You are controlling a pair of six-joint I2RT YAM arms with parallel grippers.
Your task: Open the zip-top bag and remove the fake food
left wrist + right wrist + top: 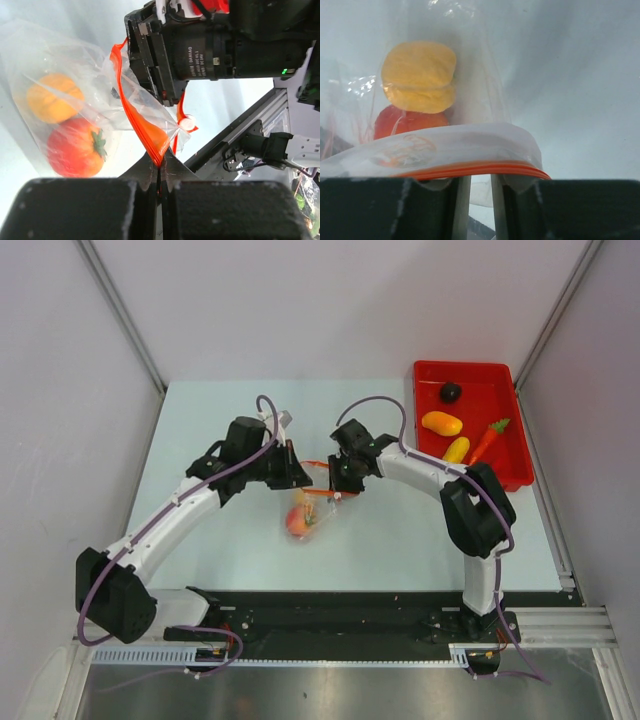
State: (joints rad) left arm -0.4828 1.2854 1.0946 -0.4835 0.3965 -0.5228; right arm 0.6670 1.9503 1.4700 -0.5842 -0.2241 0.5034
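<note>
The zip-top bag (312, 502) hangs between my two grippers, its orange-red zip strip (131, 107) stretched. Inside it are an orange piece (52, 97) and a red round fruit with a green top (75, 150), which also show in the right wrist view (420, 75). My left gripper (159, 170) is shut on the zip strip's end. My right gripper (481, 176) stands at the bag's mouth with a narrow gap between its jaws. The strip (470, 170) lies across its fingertips. In the top view the left gripper (300, 475) and right gripper (338, 480) almost meet.
A red tray (470, 367) at the back right holds a dark round piece (450, 392), an orange oval (442, 423), a yellow oval (456, 449) and a carrot (485, 440). Grey walls bound the table on both sides. A black rail (350, 615) runs along the near edge.
</note>
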